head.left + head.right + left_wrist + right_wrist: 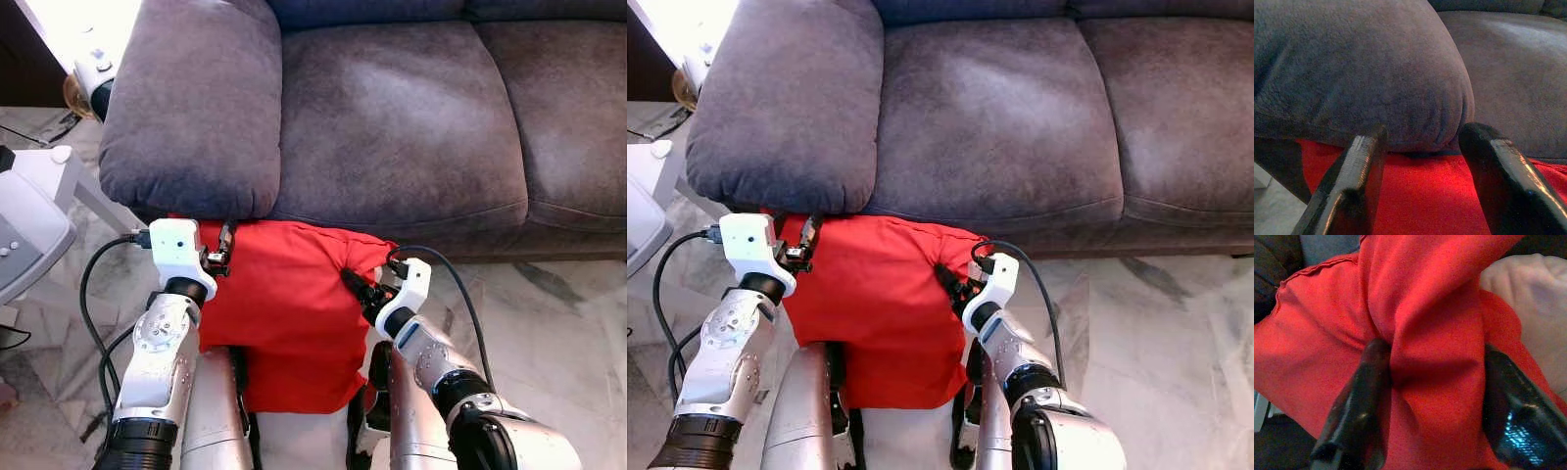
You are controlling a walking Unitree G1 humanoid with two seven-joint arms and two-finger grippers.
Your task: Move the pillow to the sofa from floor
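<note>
A red pillow hangs low in front of the grey sofa, its top edge tucked under the padded armrest. My right gripper is shut on the pillow's right edge; red cloth bunches between its black fingers. At the pillow's top left corner, just below the armrest, my left gripper stands open. Its two fingers are spread apart, with the armrest ahead and the red cloth beneath them. The pillow's lower part rests against my legs.
A white device on a stand is at the left, beside the armrest. Black cables loop near my left arm. Marble floor lies open to the right. The sofa seat cushions are bare.
</note>
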